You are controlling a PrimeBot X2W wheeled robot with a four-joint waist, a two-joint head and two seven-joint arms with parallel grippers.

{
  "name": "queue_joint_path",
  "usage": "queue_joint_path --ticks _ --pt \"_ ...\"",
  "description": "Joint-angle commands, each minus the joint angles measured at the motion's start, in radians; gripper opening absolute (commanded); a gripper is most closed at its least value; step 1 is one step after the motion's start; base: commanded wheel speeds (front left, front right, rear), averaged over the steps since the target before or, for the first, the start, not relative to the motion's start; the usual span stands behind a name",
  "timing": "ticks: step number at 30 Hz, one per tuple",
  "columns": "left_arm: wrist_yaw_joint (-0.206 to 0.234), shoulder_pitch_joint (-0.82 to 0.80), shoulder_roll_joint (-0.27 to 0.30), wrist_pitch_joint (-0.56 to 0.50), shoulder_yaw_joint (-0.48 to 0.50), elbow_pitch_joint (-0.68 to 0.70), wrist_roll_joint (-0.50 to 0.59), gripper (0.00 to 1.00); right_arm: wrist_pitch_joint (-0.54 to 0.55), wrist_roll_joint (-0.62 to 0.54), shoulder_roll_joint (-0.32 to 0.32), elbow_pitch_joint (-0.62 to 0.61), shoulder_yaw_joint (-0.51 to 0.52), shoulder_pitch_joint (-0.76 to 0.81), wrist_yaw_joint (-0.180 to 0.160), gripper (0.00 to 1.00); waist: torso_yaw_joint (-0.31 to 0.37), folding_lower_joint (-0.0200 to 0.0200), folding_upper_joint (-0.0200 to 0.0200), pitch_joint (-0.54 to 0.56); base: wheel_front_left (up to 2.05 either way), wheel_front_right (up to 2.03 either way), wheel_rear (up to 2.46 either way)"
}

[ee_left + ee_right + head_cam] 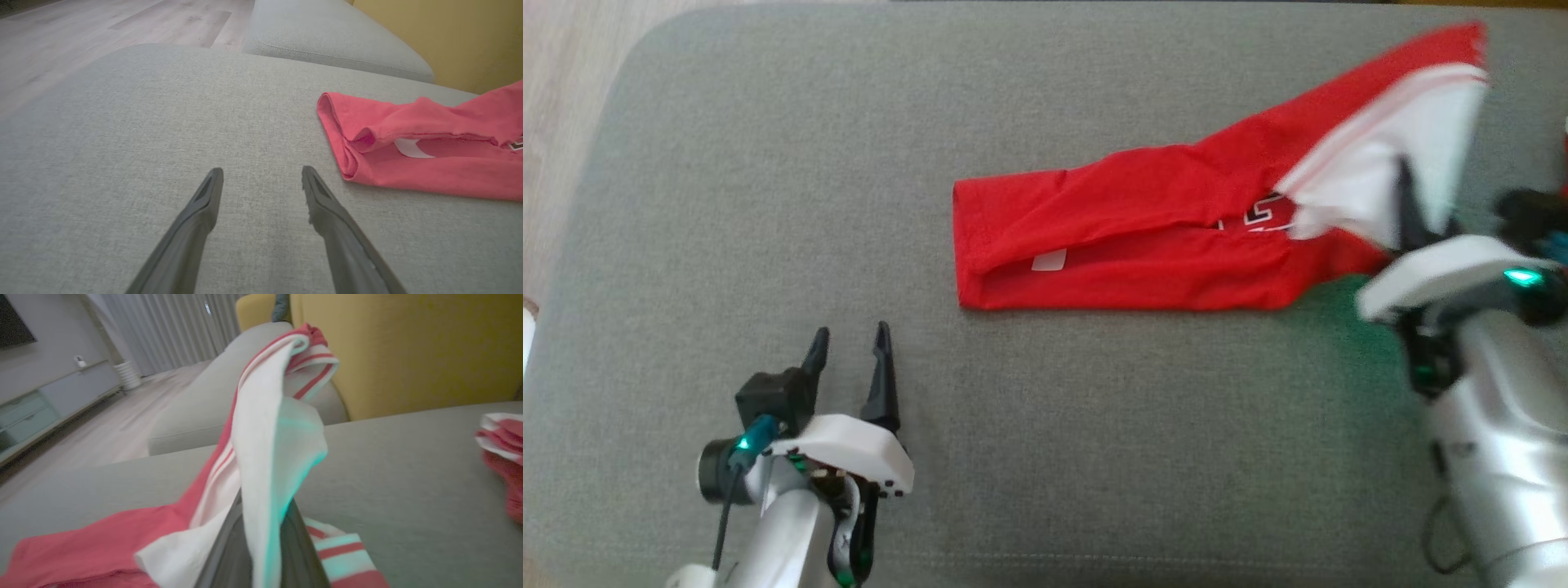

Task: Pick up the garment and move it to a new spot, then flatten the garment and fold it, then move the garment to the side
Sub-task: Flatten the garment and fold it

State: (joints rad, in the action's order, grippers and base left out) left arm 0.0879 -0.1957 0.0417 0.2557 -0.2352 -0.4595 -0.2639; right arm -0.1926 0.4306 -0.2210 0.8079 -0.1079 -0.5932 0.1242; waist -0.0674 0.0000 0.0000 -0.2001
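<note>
**As my right gripper pinches a white sleeve, the red garment lies across the grey cushion**

Where the garment (1143, 237) (429, 171) (94, 547) rests, it forms a long red band running left to right, right of the cushion's middle. Its left end is a rounded fold. A small white label (1048, 261) (410, 148) shows in the opening along its near side, and part of a black-and-white print (1262, 214) shows further right. At the right end, the white sleeve (1388, 139) (269, 457), edged with red and white stripes, rises off the fabric surface. In the head view this part is blurred.

My right gripper (1409, 204) (265, 498) is closed on that sleeve. The cloth passes between the two dark fingers (229, 543) and drapes up and over them. A striped cuff (343, 551) lies flat just to the right of the fingers in the right wrist view.

My left gripper (849, 335) (261, 171) sits near and to the left of the garment, well apart from it. Its fingers (204, 204) are spread wide with nothing between them, over bare fabric.

Everything rests on the grey cushion (768, 204) (122, 122) (408, 465). A second grey cushion (327, 41) (192, 412) lies beyond its far edge. Beside that stands a yellow backrest (441, 36) (408, 347). Another red-and-white cloth (502, 457) lies at the right edge of the right wrist view, apart from the garment. Pale wood floor (556, 65) (81, 24) borders the cushion on the left.
</note>
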Motion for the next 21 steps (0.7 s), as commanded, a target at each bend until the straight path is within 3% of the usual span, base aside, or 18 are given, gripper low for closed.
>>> queue_joint_path --ticks 1,9,17,18,19,20,21 --pt "0.004 -0.02 0.009 0.006 0.021 0.021 -0.007 1.0 0.011 0.007 0.025 -0.068 -0.058 -0.03 0.007 0.0 0.007 0.0 0.0 0.009 0.0 0.0 0.0" --pt "0.005 -0.023 0.009 0.006 -0.038 0.006 -0.036 1.0 0.144 0.077 0.095 -0.251 -0.282 0.001 0.007 0.0 -0.054 0.0 0.0 0.021 0.0 0.0 0.0" --pt "0.013 -0.02 0.009 0.006 -0.112 0.004 -0.061 1.0 0.187 0.064 0.142 -0.178 -0.331 -0.016 0.007 0.0 -0.194 0.0 0.0 0.016 0.0 0.0 0.0" --pt "0.015 -0.018 0.009 0.006 -0.119 0.002 -0.064 1.0 0.185 0.059 0.148 -0.159 -0.329 -0.021 0.007 0.26 -0.207 0.0 0.0 0.015 0.0 0.0 0.0" --pt "0.016 -0.017 0.009 0.006 -0.124 0.001 -0.067 1.0 0.175 0.056 0.153 -0.143 -0.323 -0.026 0.007 0.73 -0.218 0.0 0.0 0.014 0.0 0.0 0.0" --pt "0.019 -0.016 0.009 0.006 -0.128 0.002 -0.07 1.0 0.164 0.053 0.157 -0.129 -0.32 -0.031 0.007 1.0 -0.226 0.0 0.0 0.015 0.0 0.0 0.0" --pt "0.022 -0.015 0.009 0.006 -0.13 0.003 -0.071 1.0 0.148 0.051 0.161 -0.119 -0.317 -0.035 0.007 1.0 -0.23 0.0 0.0 0.016 0.0 0.0 0.0"
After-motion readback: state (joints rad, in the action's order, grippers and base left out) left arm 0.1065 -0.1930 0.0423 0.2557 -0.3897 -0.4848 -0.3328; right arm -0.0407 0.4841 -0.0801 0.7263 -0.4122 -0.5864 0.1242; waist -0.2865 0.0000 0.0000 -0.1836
